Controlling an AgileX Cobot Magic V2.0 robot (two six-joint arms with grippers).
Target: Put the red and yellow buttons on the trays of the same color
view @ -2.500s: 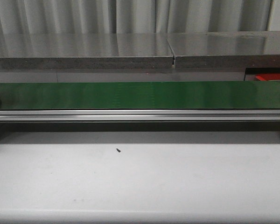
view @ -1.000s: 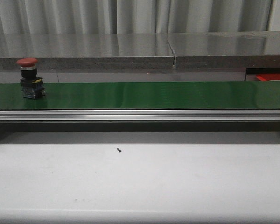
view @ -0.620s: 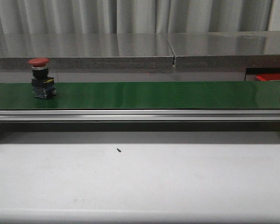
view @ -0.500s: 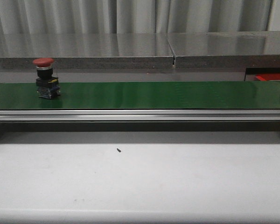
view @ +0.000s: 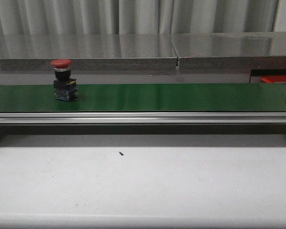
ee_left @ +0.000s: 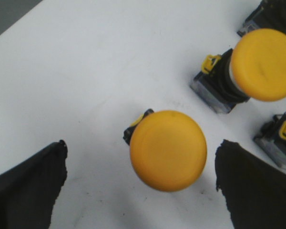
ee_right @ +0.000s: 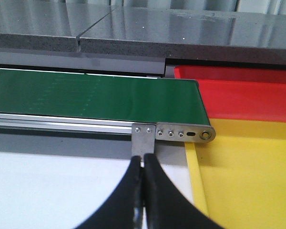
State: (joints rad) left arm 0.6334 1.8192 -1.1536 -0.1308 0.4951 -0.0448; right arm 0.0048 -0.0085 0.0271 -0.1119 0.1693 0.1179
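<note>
A red button (view: 62, 63) on a black and blue base stands upright on the green conveyor belt (view: 171, 97), left of the middle. My left gripper (ee_left: 142, 188) is open above a white surface, its fingers (ee_left: 28, 188) on either side of a yellow button (ee_left: 168, 150), apart from it. A second yellow button (ee_left: 263, 64) stands beyond it. My right gripper (ee_right: 143, 162) is shut and empty, in front of the belt's end (ee_right: 181, 102). A red tray (ee_right: 248, 98) and a yellow tray (ee_right: 250, 176) lie beside that end. Neither gripper shows in the front view.
Bases of other buttons (ee_left: 276, 143) show at the edge of the left wrist view. A grey stone shelf (view: 133, 52) runs behind the belt. A small dark speck (view: 120, 153) lies on the white table. A corner of the red tray (view: 276, 78) shows far right.
The red button came into view at the belt's left end and has ridden the belt to the right, still upright.
</note>
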